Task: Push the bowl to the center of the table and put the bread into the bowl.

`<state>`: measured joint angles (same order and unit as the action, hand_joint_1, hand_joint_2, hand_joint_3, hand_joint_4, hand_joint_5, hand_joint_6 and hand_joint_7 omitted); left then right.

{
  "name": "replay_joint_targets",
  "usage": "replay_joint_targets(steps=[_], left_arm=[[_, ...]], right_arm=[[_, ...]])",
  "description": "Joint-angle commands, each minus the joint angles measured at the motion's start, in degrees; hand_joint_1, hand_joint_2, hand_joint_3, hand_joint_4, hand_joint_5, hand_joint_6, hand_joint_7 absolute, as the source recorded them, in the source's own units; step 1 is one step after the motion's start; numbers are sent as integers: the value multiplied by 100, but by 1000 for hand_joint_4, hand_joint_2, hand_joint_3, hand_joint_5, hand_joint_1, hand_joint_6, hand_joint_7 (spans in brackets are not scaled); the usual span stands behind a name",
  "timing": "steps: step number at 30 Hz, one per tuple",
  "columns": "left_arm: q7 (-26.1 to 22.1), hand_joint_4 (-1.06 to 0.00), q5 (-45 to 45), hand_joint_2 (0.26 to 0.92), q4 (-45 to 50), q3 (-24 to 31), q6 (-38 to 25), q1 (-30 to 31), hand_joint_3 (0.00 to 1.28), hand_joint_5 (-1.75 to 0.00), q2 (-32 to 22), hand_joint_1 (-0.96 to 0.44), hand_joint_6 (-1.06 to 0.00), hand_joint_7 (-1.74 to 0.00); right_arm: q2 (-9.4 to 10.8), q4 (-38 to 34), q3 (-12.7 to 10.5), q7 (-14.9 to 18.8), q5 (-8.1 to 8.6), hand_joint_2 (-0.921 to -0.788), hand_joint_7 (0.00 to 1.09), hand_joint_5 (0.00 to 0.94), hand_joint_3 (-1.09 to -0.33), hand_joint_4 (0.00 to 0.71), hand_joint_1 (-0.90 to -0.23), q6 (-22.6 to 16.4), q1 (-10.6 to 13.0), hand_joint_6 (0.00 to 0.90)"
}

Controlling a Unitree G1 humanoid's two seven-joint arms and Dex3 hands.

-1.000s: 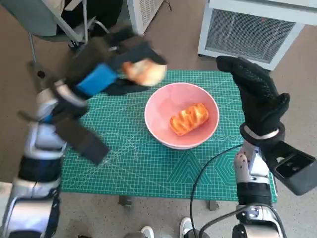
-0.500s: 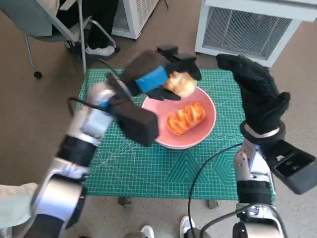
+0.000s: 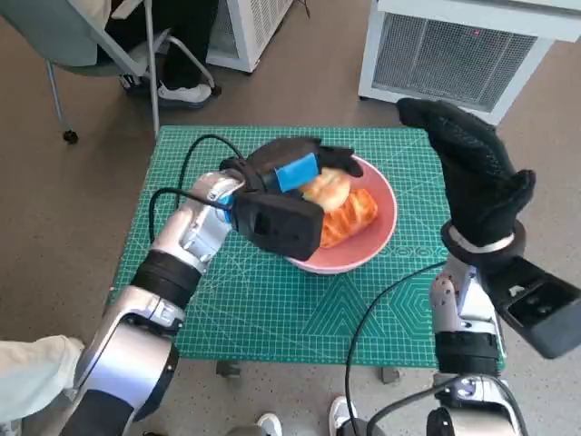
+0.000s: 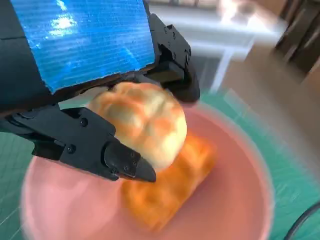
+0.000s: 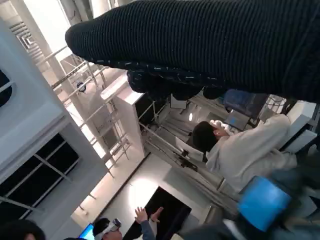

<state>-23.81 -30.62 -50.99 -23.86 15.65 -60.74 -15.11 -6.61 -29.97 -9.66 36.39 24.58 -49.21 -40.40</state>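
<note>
Left robot hand [image 3: 292, 166] clamps a round bread roll [image 4: 141, 121] just above the bowl [image 3: 381, 238]; released off-centre onto the loaf [image 3: 349, 218] beneath, it may roll out.

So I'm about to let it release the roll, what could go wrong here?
The left hand holds the round roll just above the orange bread already in the bowl. Dropped there, it may land on that bread and roll off, possibly over the rim. The forearm also hangs over the bowl's near rim, so pulling back low might nudge the bowl.
</note>
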Motion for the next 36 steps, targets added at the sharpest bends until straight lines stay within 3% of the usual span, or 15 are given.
replay_joint_targets(steps=[1, 9, 16, 21, 26, 31, 36], left_arm=[[-216, -12, 32, 905, 361, 17, -181, -74, 4, -4, -109, -433, -198, -7], [72, 0, 728, 902, 815, 612, 446, 379, 0, 1, -250, -493, -160, -1], [574, 1, 1694, 917, 1283, 1423, 1314, 875, 31, 1, -130, -495, -177, -10], [965, 1, 2497, 920, 1867, 2001, 1740, 1317, 185, 1, 228, -544, -201, -21], [1222, -41, 2907, 921, 2205, 2229, 2182, 1594, 397, -16, 566, -630, -230, -35], [1443, -71, 2934, 921, 2567, 2309, 2423, 1812, 477, -22, 684, -647, -246, -41], [1375, -90, 3118, 921, 2930, 2328, 2364, 2006, 506, -25, 734, -677, -258, -46]], right_arm=[[-37, 57, -26, 2, 22, -921, 657, 456, -833, -1, -597, 103, 137, -1], [-41, 215, -42, -104, -37, -921, 655, 457, -835, -1, -594, 219, 127, -1], [-74, 629, -30, -385, -215, -921, 662, 456, -848, -1, -588, 390, 137, -1], [-132, 769, -80, -630, -389, -921, 670, 458, -842, -1, -588, 442, 20, -1], [-207, 612, -152, -832, -556, -921, 679, 479, -829, -1, -580, 315, -178, -1], [-222, 370, -185, -1012, -732, -921, 681, 491, -831, 9, -588, 116, -396, -1], [-200, 198, -151, -1112, -822, -921, 675, 396, -829, 65, -587, -30, -538, -1]])
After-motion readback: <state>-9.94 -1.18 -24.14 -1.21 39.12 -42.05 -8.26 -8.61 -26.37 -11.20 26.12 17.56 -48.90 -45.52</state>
